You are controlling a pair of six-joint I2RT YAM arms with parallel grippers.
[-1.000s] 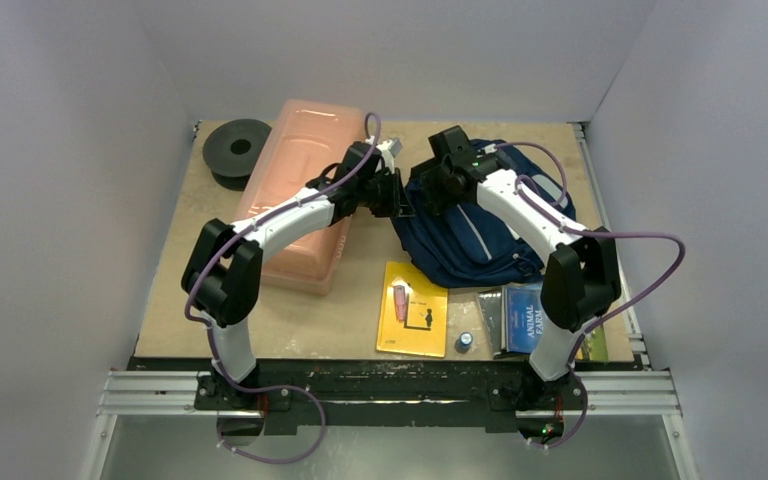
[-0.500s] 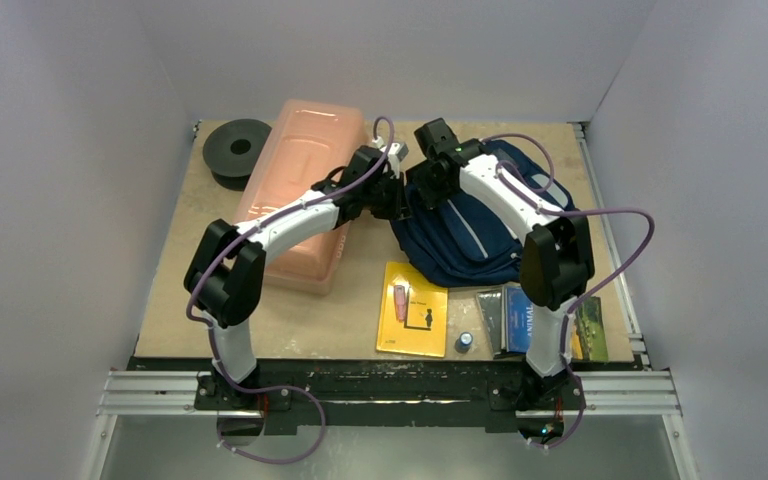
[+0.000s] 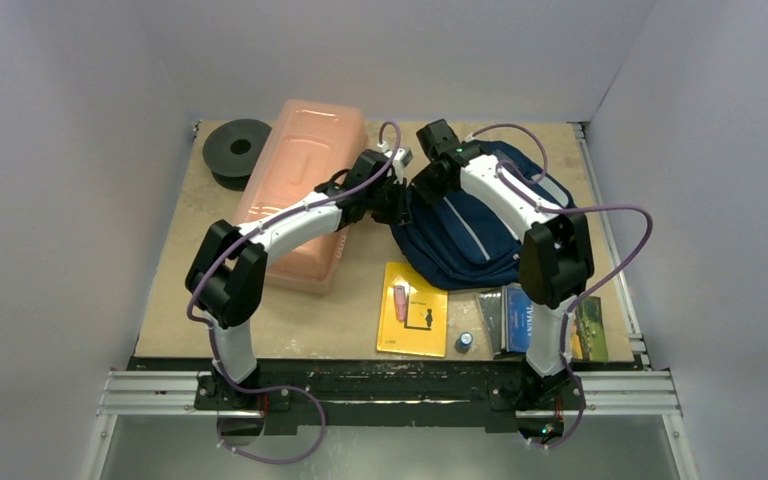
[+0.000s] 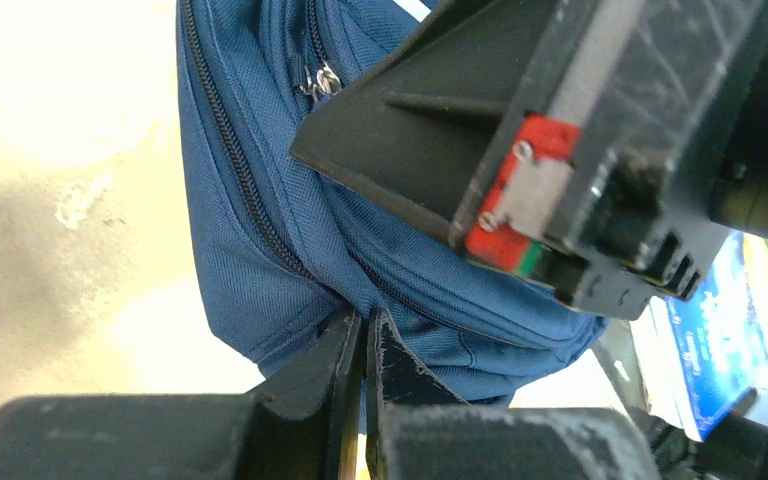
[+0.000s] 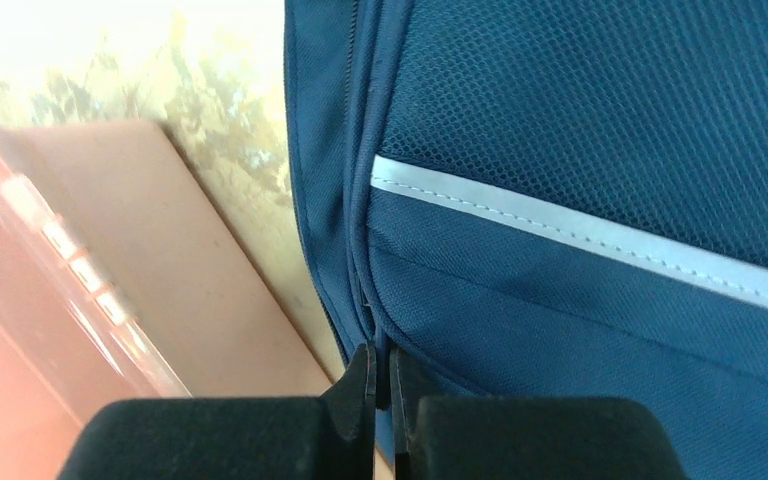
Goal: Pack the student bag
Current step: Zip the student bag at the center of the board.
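Though left claw [image 4: 365,345] and right claw [image 5: 380,375] sit closed against the student bag [image 3: 445,245], any pinched fabric is hidden.

Both arms reach forward and bend inward, wrists almost meeting.
The left arm [image 3: 290,215] arcs right and the right arm [image 3: 495,195] arcs left, elbows raised. The left gripper [image 4: 365,335] pinches a fold of the bag [image 4: 250,250]; the right gripper [image 5: 380,370] is closed tight, tips at its seam.

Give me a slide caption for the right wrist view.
Navy student bag pinched at its zipper seam by the shut right gripper, pink box beside it.
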